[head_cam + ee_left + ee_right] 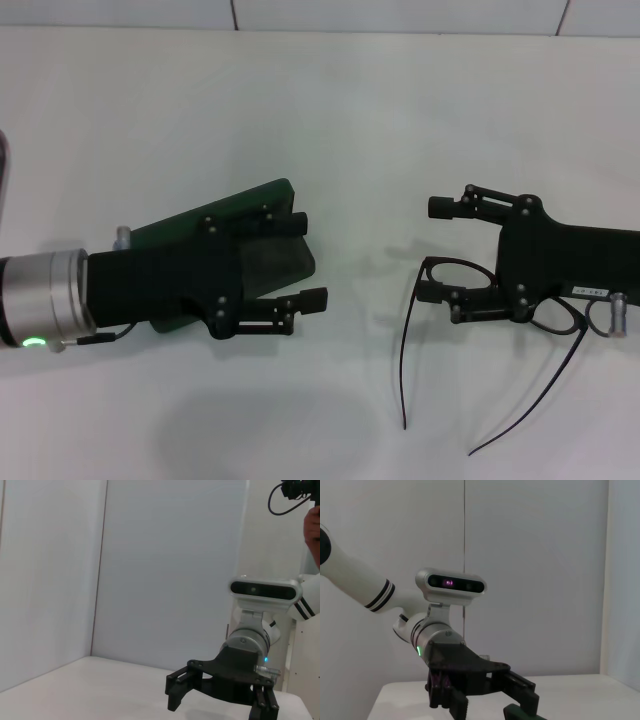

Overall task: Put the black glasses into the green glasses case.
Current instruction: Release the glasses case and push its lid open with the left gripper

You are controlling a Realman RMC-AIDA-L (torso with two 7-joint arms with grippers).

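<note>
Left pincer (308, 260) wide, straddling the green glasses case (262, 232), likely to steady it. Right pincer (437, 250) wide above the black glasses (478, 318), lying right of the case on the worktop (330, 110), ungrasped.

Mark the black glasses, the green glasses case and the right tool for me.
black glasses (404, 345): head view, on the near temple arm.
green glasses case (262, 194): head view, on the lid's far corner.
right tool (434, 250): head view, between its fingertips.

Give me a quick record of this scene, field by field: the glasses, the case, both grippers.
glasses: black glasses on the white table, arms unfolded, partly under the right gripper
case: green glasses case, mostly hidden under the left gripper
left gripper: open, above the case
right gripper: open, over the glasses, holding nothing
task state: glasses not yet in case
</note>
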